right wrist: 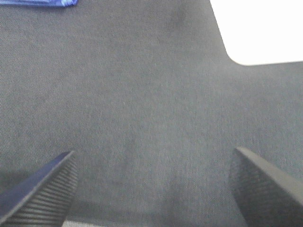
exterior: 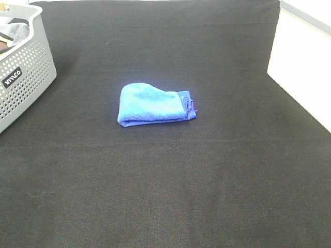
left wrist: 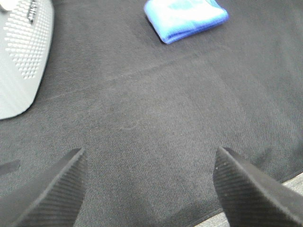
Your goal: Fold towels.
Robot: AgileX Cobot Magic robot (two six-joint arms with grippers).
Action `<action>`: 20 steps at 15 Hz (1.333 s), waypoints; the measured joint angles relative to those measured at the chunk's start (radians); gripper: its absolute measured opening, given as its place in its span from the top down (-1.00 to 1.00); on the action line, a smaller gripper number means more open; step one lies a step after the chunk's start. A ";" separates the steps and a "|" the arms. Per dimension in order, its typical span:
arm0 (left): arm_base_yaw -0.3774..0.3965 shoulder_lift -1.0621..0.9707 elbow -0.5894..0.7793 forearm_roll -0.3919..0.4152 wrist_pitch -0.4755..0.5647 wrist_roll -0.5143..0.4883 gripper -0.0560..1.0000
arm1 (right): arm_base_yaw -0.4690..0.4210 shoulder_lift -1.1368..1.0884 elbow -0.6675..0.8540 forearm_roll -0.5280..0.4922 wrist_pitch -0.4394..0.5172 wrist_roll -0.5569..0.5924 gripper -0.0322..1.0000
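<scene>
A royal-blue towel [exterior: 153,105] lies folded into a small thick bundle near the middle of the black table cover, with layered stitched edges at its right end. It also shows in the left wrist view [left wrist: 185,18], and only its edge shows in the right wrist view [right wrist: 38,3]. Neither arm appears in the exterior high view. My left gripper [left wrist: 149,189] is open and empty over bare black cloth, well short of the towel. My right gripper [right wrist: 154,187] is open and empty over bare black cloth, away from the towel.
A perforated grey basket [exterior: 23,77] holding grey cloth stands at the far left of the table; it also shows in the left wrist view [left wrist: 21,56]. The black cover's right edge meets a white surface [exterior: 302,62], seen in the right wrist view too [right wrist: 260,28].
</scene>
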 joint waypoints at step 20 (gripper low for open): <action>0.028 0.000 0.000 0.084 -0.008 -0.072 -0.45 | -0.032 0.000 0.000 0.000 -0.003 0.000 -0.65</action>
